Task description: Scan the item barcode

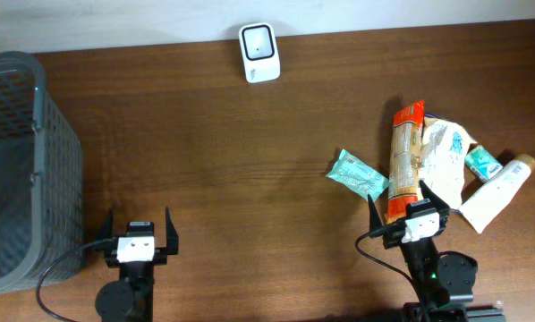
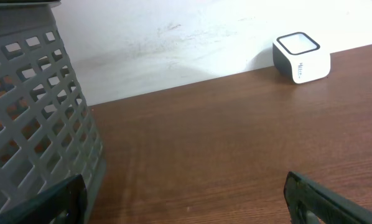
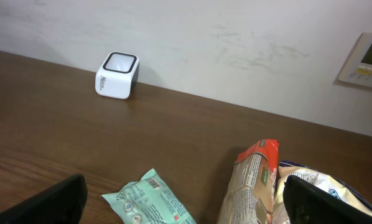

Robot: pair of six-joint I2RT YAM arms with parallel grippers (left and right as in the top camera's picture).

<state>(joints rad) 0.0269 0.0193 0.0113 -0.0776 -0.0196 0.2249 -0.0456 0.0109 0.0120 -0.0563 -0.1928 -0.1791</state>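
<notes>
The white barcode scanner [image 1: 259,52] stands at the table's far edge by the wall, window facing up; it also shows as the scanner [image 2: 301,57] and the scanner [image 3: 117,75]. A pile of items lies at the right: a mint-green packet [image 1: 358,174] [image 3: 155,199] with a printed barcode facing up, a long orange bag [image 1: 404,161] [image 3: 251,183], a crinkled white bag [image 1: 446,156] and a white tube [image 1: 496,192]. My right gripper [image 1: 409,215] [image 3: 189,208] is open just in front of the pile, holding nothing. Far left of the pile, my left gripper [image 1: 140,224] [image 2: 186,205] is open and empty.
A grey lattice basket [image 1: 17,170] [image 2: 30,106] stands at the left edge, close beside my left gripper. A small teal packet [image 1: 482,163] lies between the white bag and the tube. A wall panel [image 3: 366,59] hangs at the back right.
</notes>
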